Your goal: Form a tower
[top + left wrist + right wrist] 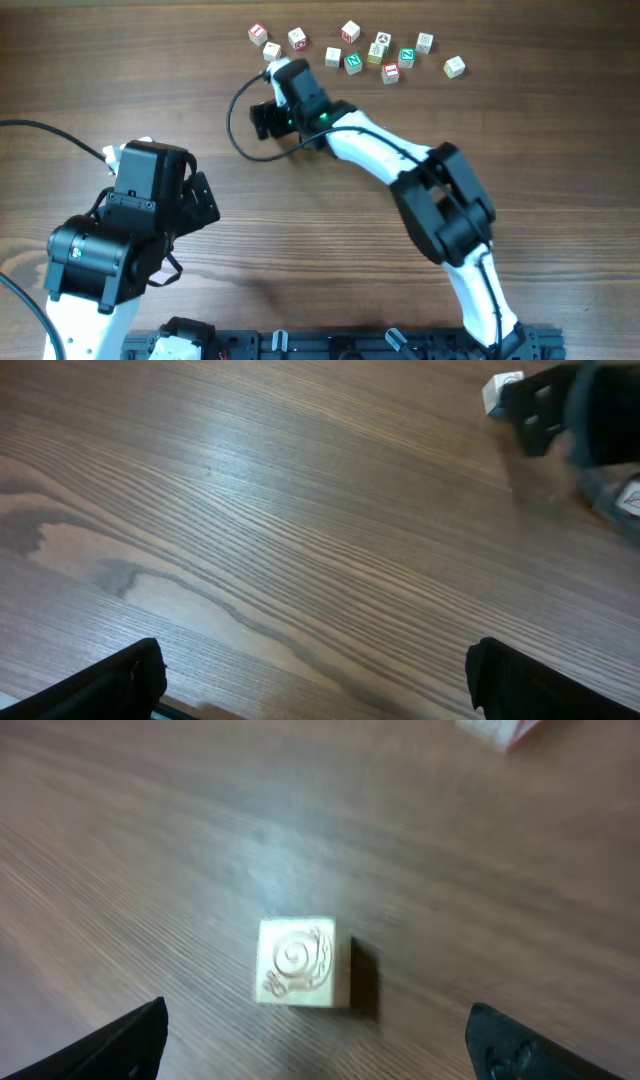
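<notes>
No tower shows in these views; the small pale letter cubes lie scattered along the far edge, among them two green-faced cubes (pixel 353 62) (pixel 407 56). My right gripper (pixel 318 1030) is open just above the table. A pale cube with a carved spiral (pixel 300 960) stands free on the wood just ahead of its fingertips, touching neither one. From above, the right arm (pixel 300 100) reaches to the left end of the cube row. My left gripper (pixel 310 670) is open over bare wood at the near left.
Red-faced cubes (pixel 258 34) (pixel 297 39) lie just beyond the right gripper, and one red-and-white cube (pixel 500 730) shows at the top of the right wrist view. A black cable (pixel 235 125) loops beside the right wrist. The left arm's base (pixel 100 250) fills the near left corner.
</notes>
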You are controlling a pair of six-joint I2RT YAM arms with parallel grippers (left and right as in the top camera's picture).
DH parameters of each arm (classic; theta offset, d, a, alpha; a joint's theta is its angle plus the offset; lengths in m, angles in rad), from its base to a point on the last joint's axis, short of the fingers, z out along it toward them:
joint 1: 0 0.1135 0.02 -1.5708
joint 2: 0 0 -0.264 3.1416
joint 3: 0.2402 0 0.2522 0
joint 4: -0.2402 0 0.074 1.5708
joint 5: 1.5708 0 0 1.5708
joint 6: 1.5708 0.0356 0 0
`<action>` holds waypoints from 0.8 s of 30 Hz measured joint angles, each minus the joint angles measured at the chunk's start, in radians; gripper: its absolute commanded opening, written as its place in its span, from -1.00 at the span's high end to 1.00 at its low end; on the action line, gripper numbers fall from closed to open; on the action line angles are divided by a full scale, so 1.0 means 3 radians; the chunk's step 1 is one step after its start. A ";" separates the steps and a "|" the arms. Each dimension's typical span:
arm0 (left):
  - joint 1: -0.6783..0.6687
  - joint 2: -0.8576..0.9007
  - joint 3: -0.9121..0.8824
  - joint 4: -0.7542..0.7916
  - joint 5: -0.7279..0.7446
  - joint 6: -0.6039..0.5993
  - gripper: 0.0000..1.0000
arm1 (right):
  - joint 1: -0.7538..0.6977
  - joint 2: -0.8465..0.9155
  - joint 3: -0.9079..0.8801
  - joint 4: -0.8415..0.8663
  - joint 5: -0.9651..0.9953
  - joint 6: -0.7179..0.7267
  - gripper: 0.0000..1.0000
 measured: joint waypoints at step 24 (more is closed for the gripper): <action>0.0000 0.0000 0.0000 0.0000 0.0000 0.0000 -1.00 | 0.0074 -0.0568 0.0959 -0.2645 0.1246 0.0683 0.47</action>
